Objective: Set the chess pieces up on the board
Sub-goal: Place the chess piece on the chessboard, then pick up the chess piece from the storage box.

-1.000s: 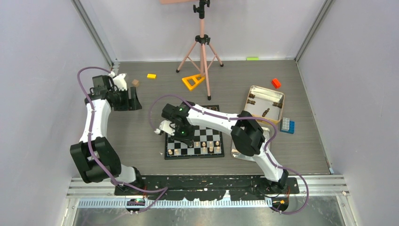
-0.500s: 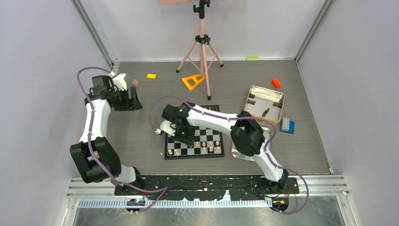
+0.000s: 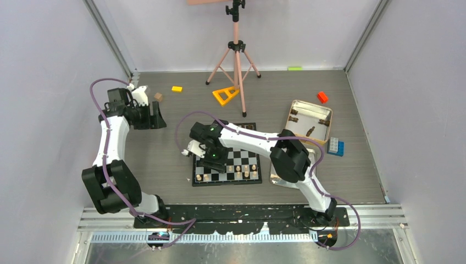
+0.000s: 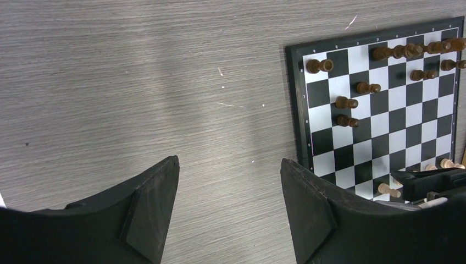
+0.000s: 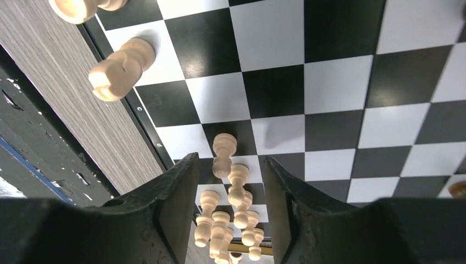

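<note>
Top: right gripper [image 3: 213, 158] low over the left side of the board [image 3: 245, 158]. Left gripper [image 3: 155, 117] far left, well apart.
Left wrist: jaws spread, empty, above bare table [image 4: 110, 82].
Right wrist: jaws spread either side of a standing light pawn [image 5: 223, 155], not touching it. Placing looks done. Next: lift straight up, clear of neighbouring pawns [image 5: 239, 190].

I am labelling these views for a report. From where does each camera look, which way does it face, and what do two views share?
Top external: fixed above and behind the arms, looking down on the table; both arms show, the right hand over the board.
Left wrist: on the left arm, looking down at table and board; the left hand shows, open.
Right wrist: on the right arm, close above the board; its fingers frame light chess pieces.
Shared: all views show the board.
</note>
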Motion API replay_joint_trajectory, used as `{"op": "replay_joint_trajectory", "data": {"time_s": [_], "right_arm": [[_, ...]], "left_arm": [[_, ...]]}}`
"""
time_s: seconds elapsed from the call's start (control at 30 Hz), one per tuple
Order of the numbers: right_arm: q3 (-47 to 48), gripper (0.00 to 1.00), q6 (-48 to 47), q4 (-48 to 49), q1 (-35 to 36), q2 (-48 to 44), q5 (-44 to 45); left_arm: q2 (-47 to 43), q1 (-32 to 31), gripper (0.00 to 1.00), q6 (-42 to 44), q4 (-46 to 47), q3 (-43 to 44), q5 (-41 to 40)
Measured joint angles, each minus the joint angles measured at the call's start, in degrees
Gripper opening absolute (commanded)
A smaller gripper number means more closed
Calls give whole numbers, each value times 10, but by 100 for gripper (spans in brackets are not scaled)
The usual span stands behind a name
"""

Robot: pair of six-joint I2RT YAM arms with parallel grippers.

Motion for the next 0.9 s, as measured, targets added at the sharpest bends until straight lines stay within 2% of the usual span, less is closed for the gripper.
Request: {"op": "replay_joint_trajectory", "data": {"time_s": [0.2,0.33,0.6,0.9], "right_arm": [[-7,58,3,0,-16,-51,2],[-28,58,5,3,-68,-126,-17],[-201,57,1,11,-275,-320,-33],[-407,54,-5,19,-449,-395,-25]], "left_arm": [[0,0,70,3,0,0,16],[0,1,70,12,-2,0,39],[0,1,70,40,-6,0,105],[0,-6,70,61,-14,-8,155]]}}
